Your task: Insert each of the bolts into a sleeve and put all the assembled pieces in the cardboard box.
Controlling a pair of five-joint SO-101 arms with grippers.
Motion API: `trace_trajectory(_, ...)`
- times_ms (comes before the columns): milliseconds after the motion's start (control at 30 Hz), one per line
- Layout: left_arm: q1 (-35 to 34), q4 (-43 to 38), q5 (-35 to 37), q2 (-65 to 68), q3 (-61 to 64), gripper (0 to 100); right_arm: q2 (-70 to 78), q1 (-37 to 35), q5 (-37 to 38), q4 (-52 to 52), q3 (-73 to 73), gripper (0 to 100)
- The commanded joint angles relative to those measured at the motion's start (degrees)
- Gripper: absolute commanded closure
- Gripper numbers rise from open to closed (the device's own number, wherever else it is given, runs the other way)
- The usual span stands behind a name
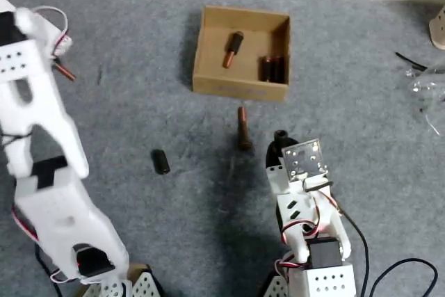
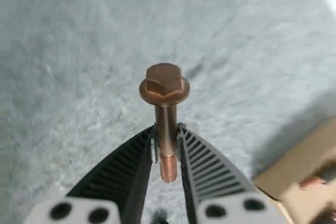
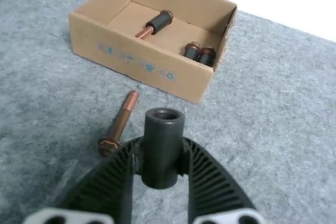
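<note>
Nearest our lens, the left gripper is clenched on a copper bolt by its shank, at upper left of the high view. The right gripper, lower centre-right there, grasps a black sleeve upright. A 2nd bolt and spare sleeve lie mid-frame below the cardboard box, w/ assembled pcs inside. We judge a jam likely: the narrow pinch near the tip could let the bolt pivot off the bore.
</note>
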Motion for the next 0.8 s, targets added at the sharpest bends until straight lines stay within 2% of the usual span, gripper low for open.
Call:
trace_trajectory(0,1.36,0.18,-3.78,-17.19,-3.12,100,-0.75,0.75,0.70,-2.24,6.99,99.3)
trace_trajectory(400,1.01,0.18,-7.82,-49.10,0.31,100,-0.75,0.75,0.70,-2.24,6.99,99.3)
trace_trajectory(767,1.19,0.09,-7.82,-81.36,29.41,100,-0.75,0.75,0.70,-2.15,6.99,99.3)
